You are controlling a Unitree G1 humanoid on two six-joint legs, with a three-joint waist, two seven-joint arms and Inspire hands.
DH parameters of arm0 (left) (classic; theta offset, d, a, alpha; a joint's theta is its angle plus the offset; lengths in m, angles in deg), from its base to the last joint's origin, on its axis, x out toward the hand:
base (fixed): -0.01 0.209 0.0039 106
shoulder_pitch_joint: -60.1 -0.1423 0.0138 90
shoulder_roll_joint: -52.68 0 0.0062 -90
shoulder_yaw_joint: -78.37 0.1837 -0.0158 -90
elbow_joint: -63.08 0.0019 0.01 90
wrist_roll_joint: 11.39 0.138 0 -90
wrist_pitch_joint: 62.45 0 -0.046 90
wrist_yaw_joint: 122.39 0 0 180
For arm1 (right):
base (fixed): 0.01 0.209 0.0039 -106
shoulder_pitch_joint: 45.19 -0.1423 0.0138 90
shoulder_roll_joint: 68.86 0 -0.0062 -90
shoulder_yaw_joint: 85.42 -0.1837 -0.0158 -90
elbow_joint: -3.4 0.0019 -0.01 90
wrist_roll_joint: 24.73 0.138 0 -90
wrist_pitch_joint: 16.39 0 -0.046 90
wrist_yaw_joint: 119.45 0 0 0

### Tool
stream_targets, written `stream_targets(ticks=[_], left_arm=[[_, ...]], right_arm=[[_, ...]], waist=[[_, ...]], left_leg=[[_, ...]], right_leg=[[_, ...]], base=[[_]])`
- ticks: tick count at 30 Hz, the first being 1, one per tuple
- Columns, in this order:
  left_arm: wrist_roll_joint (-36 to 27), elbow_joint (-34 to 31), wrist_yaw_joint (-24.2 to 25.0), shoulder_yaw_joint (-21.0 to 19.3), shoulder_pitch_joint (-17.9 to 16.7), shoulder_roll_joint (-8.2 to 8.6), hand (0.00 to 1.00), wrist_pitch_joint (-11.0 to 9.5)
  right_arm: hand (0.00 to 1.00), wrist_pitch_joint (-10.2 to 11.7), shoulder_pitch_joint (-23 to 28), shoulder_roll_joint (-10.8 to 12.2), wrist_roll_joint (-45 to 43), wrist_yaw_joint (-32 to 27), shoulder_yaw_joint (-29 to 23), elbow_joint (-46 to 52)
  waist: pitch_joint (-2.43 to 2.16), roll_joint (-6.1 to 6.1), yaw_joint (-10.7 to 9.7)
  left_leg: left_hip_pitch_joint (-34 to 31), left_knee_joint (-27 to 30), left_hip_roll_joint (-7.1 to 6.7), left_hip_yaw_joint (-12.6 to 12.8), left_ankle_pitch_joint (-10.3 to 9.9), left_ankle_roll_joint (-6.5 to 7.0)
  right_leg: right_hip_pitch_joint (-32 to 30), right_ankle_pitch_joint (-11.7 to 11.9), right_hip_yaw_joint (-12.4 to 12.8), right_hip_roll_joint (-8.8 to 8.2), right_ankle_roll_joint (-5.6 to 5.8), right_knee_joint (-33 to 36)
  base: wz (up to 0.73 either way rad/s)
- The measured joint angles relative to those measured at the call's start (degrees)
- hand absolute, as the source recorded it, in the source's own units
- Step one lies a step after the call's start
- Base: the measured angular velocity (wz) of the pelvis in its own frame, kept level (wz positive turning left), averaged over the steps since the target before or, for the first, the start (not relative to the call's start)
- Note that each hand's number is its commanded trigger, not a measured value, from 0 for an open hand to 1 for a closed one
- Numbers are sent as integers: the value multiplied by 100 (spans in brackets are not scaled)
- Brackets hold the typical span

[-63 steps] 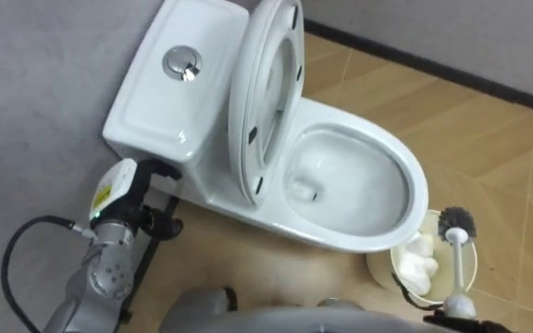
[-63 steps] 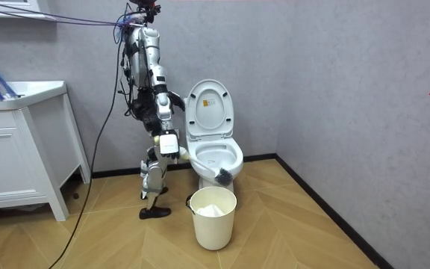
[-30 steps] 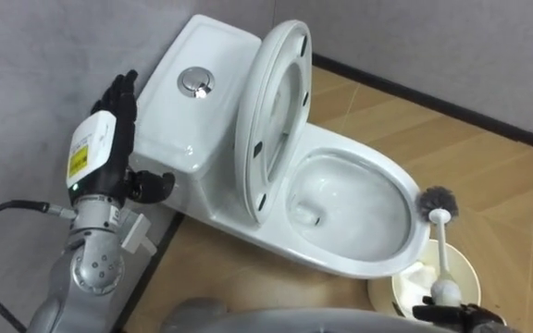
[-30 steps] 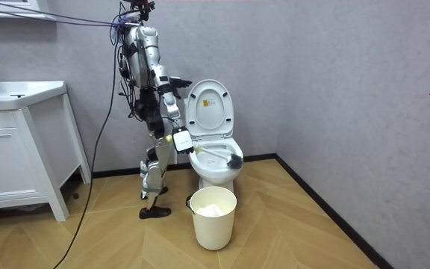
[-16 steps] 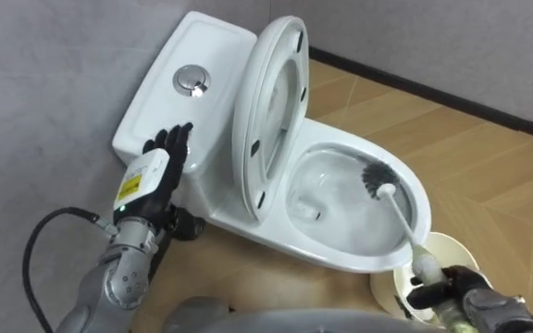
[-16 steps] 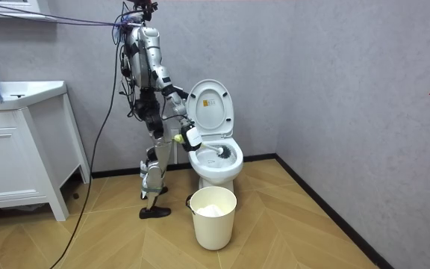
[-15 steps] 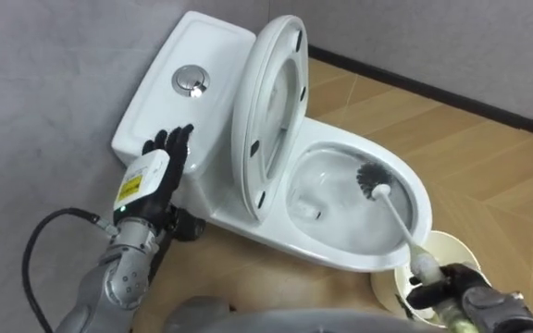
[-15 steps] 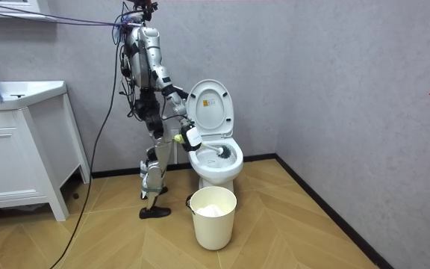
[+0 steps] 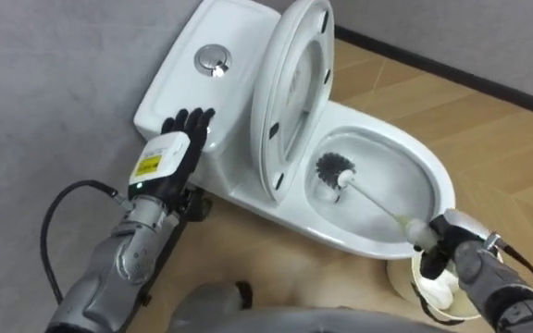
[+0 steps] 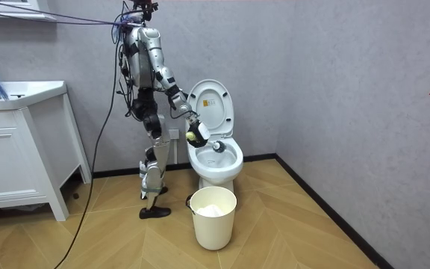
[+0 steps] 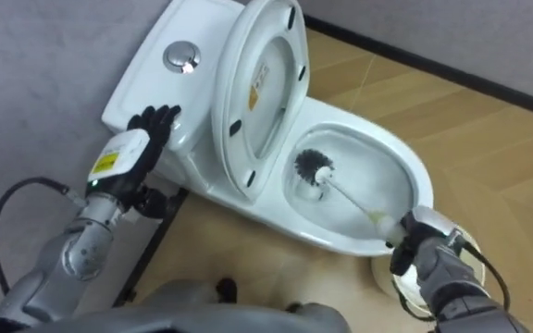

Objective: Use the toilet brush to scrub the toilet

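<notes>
My right hand is curled tight round the handle end of the toilet brush, at 4 o'clock off the toilet bowl rim. The brush head is deep in the bowl at its 9 o'clock side, by the drain and next to the raised seat.

To scrub well, I judge: small circles, bristles pressed on the porcelain, shaft clear of rim and seat.

My left hand lies flat on the tank edge, fingers straight, holding nothing.

- Hard to tell: whether the bristles actually touch.
- Covered: the bucket, mostly under my right arm from the head.
</notes>
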Motion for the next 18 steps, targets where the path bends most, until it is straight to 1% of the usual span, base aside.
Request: stream_targets(ticks=[2, 4, 5, 7, 8, 9, 10, 11, 12, 13, 14, 15, 16, 17, 18], left_arm=[[7, 162, -165, 36, 138, -4, 0, -140], [59, 271, -365, 95, 284, -4, 0, -194], [60, 374, -502, 111, 389, -3, 0, -271], [95, 529, -722, 220, 600, -3, 0, -307], [108, 609, -859, 238, 750, -5, 0, -372], [130, 680, -982, 270, 894, -7, 0, -423], [144, 721, -1045, 283, 953, -8, 0, -448], [179, 801, -1192, 316, 1056, -9, 0, -482], [233, 814, -1311, 320, 1140, -19, 0, -498], [238, 809, -1372, 328, 1182, -31, 0, -507], [299, 816, -1506, 350, 1279, -56, 0, -525], [350, 811, -1568, 366, 1335, -73, 0, -532], [410, 812, -1670, 407, 1442, -142, 0, -547], [450, 823, -1778, 421, 1534, -210, 0, -572], [449, 823, -1812, 423, 1573, -249, 0, -586]], right_arm=[[100, -1, -3, -5, -198, -7, 103, -1], [100, -6, -38, -16, -241, -140, 101, 7], [100, -4, -82, -41, -243, -242, 145, 11], [100, -6, -133, -141, -249, -369, 221, 14], [100, -12, -177, -224, -266, -457, 297, 10], [100, -25, -224, -296, -262, -526, 377, 17], [100, -34, -249, -313, -261, -554, 392, 20], [100, -87, -294, -342, -258, -595, 452, 20], [100, -144, -328, -386, -259, -647, 493, 41], [100, -166, -386, -411, -258, -680, 499, 55], [100, -194, -427, -479, -228, -733, 581, 75], [100, -195, -447, -519, -204, -747, 608, 85], [100, -197, -524, -567, -162, -738, 626, 88], [100, -200, -608, -639, -154, -733, 735, 86], [100, -212, -656, -666, -152, -725, 788, 86]], waist=[[-1, 16, 71], [8, 15, 86], [24, 15, 88], [54, 61, 105], [93, 120, 97], [115, 159, 112], [116, 168, 119], [119, 177, 123], [116, 210, 143], [120, 211, 149], [129, 207, 173], [136, 202, 192], [141, 198, 224], [151, 212, 257], [157, 217, 264]], left_leg=[[-152, 8, 2, 16, 39, 0], [-360, 46, 0, 12, 89, 1], [-497, 86, 0, 1, 122, 0], [-766, 241, 6, -29, 131, 0], [-971, 360, 9, -56, 130, 1], [-1186, 468, 26, -74, 133, 5], [-1274, 506, 28, -75, 142, 7], [-1449, 602, 31, -74, 145, 8], [-1640, 699, 8, -88, 145, 8], [-1732, 744, 0, -99, 146, 7], [-1923, 821, 1, -116, 173, 5], [-2015, 861, 3, -124, 193, 1], [-2181, 935, 5, -135, 210, -9], [-2337, 1042, 7, -153, 211, -15], [-2398, 1060, 14, -165, 217, -25]], right_leg=[[-224, -3, 49, -19, -6, 123], [-451, -9, 48, -39, -23, 234], [-586, -3, 34, -50, -43, 294], [-807, 11, -11, -49, -68, 390], [-983, 1, -50, -64, -90, 506], [-1176, -13, -95, -87, -114, 617], [-1268, -18, -100, -100, -122, 675], [-1447, -34, -101, -114, -144, 754], [-1639, -60, -118, -133, -166, 884], [-1742, -78, -129, -149, -178, 953], [-1956, -110, -139, -202, -201, 1114], [-2053, -116, -132, -207, -211, 1179], [-2229, -125, -114, -215, -233, 1278], [-2352, -117, -146, -221, -263, 1323], [-2408, -113, -174, -224, -277, 1338]], base=[[-5], [2], [8], [9], [8], [7], [0], [0], [0], [6], [6], [6], [0], [0], [6]])
